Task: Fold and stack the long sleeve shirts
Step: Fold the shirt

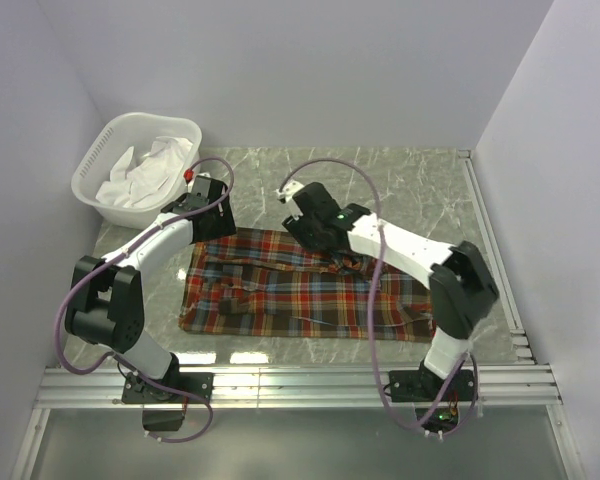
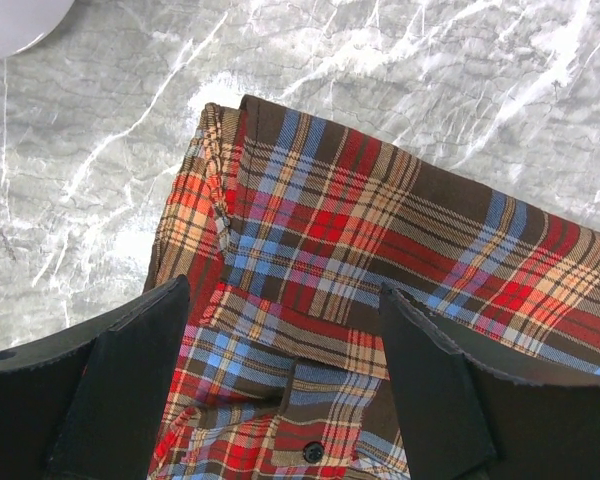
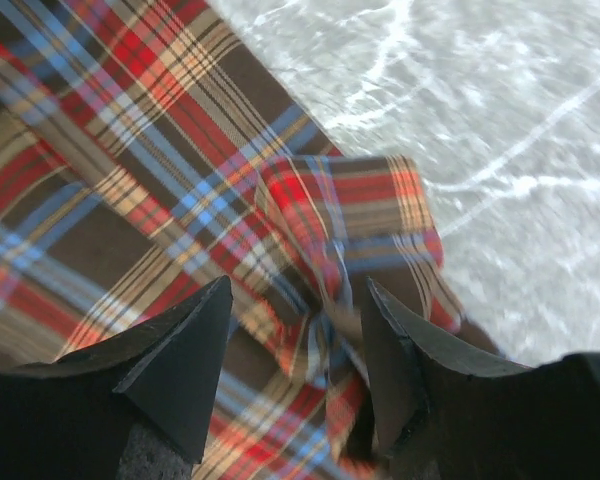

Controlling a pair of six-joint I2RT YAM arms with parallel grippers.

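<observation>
Where the arms are bolted, near edge: a metal rail [image 1: 300, 385] runs across the front of the table, with both bases on it.
Near strip: a narrow band of bare marble table [image 1: 280, 352] lies between the rail and the shirt's near edge.
Shirt: the plaid shirt [image 1: 280, 295] is spread crosswise at mid-table, rumpled along its middle; the right arm crosses above its right end.
Left gripper: the left gripper [image 2: 280, 310] hangs over the shirt's far left corner, fingers wide apart and clamping nothing. Bare marble shows past both edges of that corner.
Right gripper: the right gripper [image 3: 298, 300] hangs over the shirt's far edge, jaws apart and not gripping. A sleeve end [image 3: 380, 215] pokes past that edge onto the marble.
Far room: open marble runs from the shirt's far edge to the back wall, and rightward to the side rail [image 1: 490, 250].
Far left corner: a white basket [image 1: 110, 140] holding white cloth [image 1: 145, 172] stands near the left gripper and close to the left wall.
</observation>
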